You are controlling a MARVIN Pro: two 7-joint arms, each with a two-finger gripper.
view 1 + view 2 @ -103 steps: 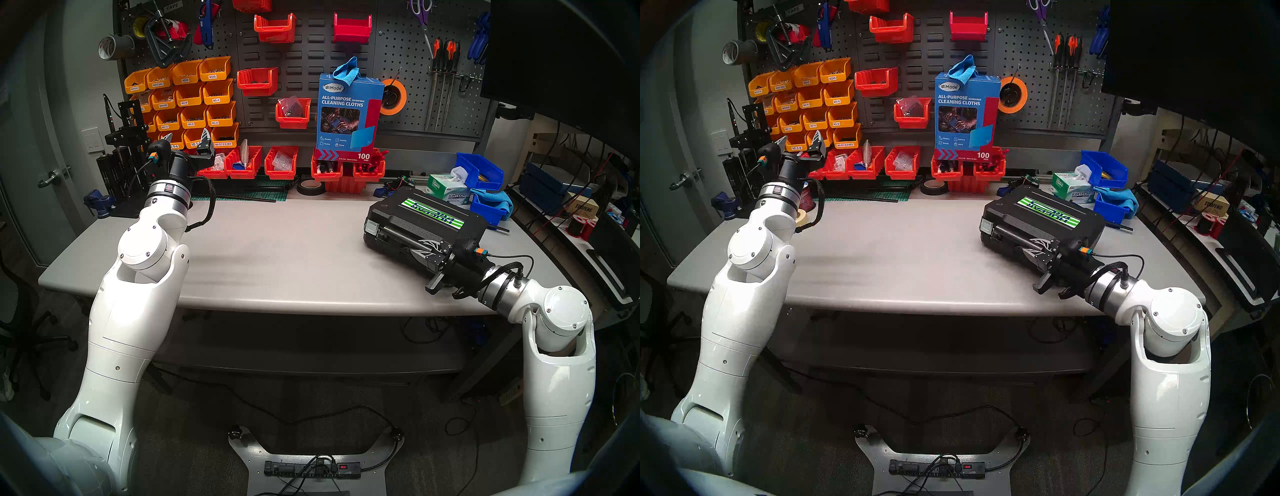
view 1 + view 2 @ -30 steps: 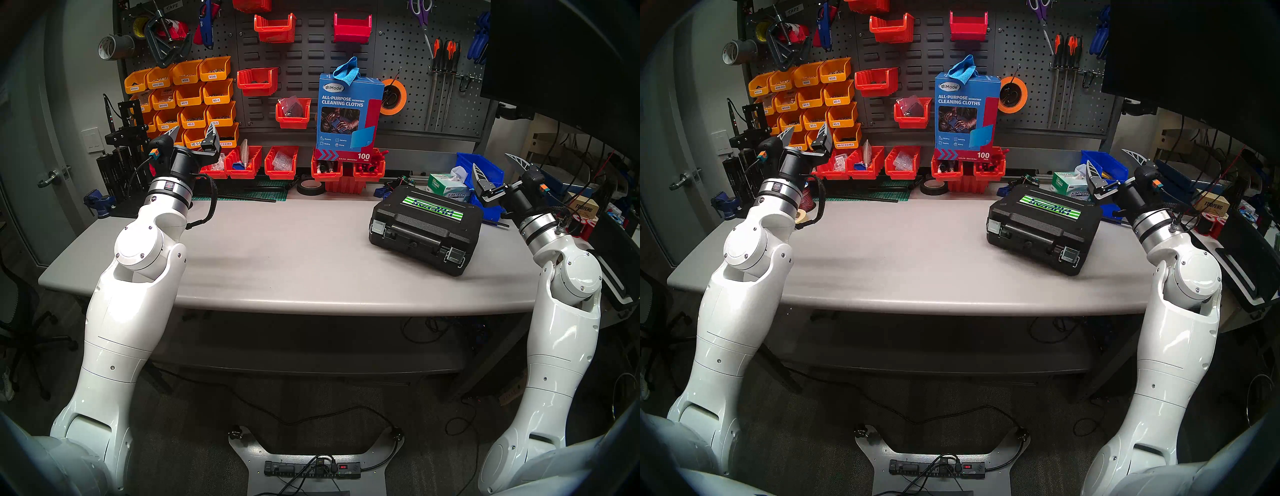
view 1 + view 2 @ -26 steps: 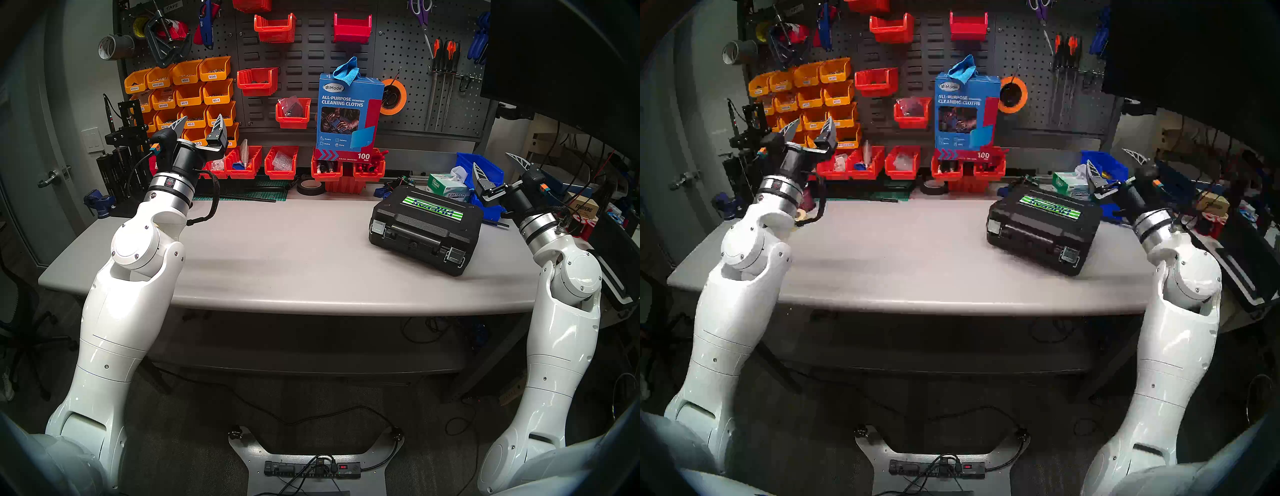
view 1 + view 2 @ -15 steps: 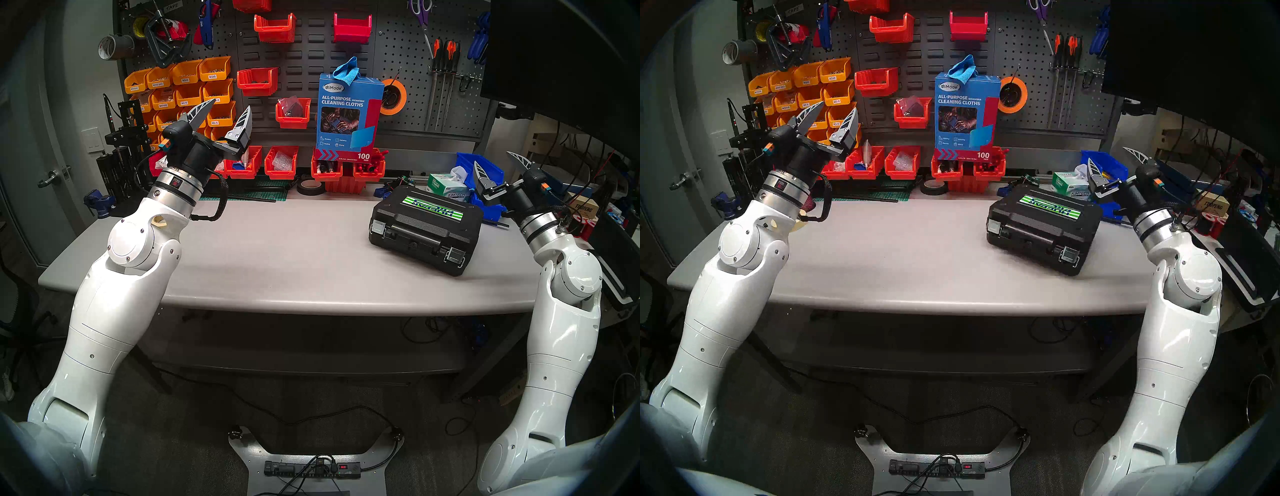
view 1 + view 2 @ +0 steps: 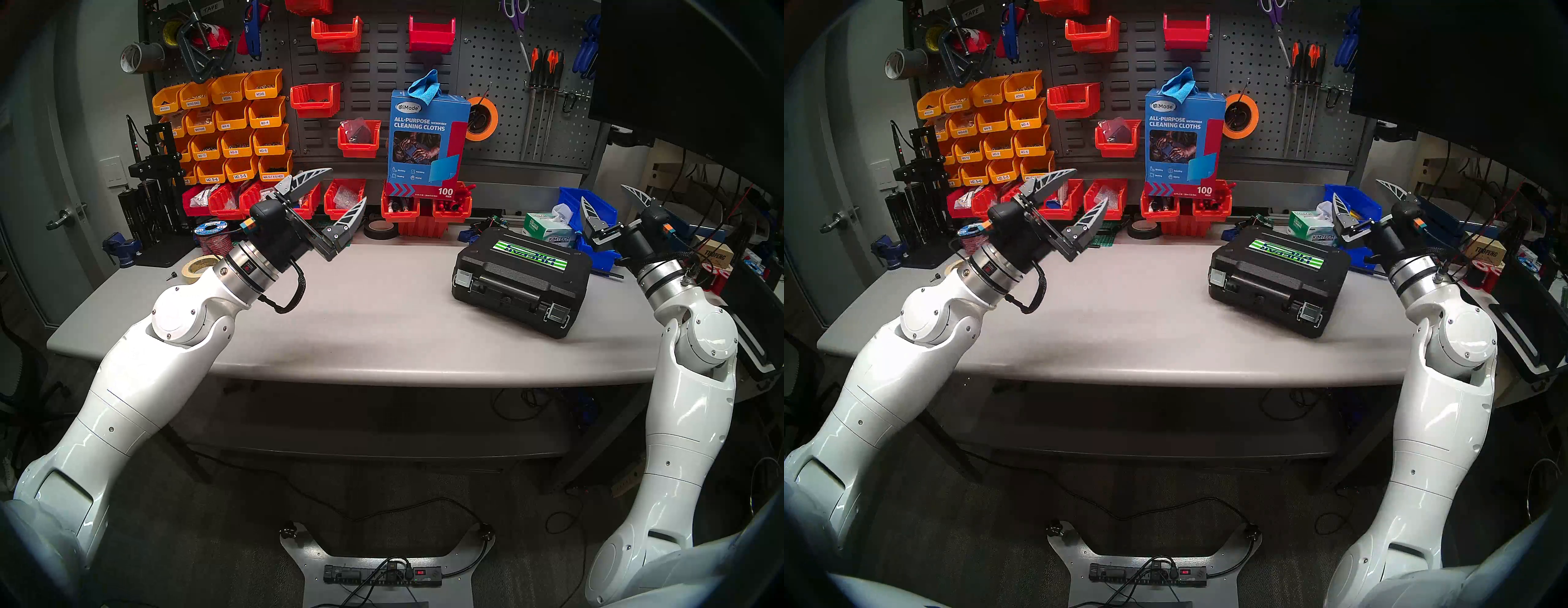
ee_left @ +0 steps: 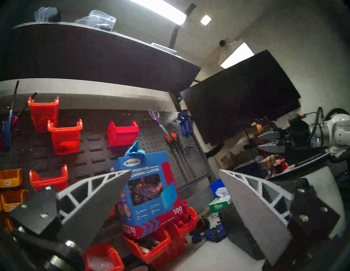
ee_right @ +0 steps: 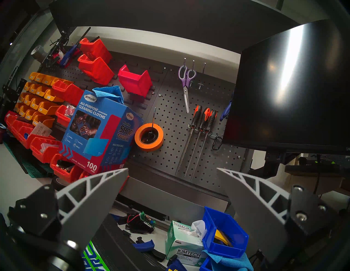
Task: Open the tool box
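Tool box (image 5: 522,280) lies shut on the right side of the grey table (image 5: 339,322), its 2 silver latches and black handle facing me, the striped sticker on its lid. My left gripper (image 5: 339,195) hangs over the table's back left part, well apart from the case, fingers spread wide and holding nothing. My right gripper (image 5: 613,204) is raised just beyond the case's right end, near the blue bins (image 5: 594,212), fingers likewise spread and empty.

cleaning-cloth box (image 5: 426,140), orange tape (image 5: 481,119), tissue box (image 5: 547,231)
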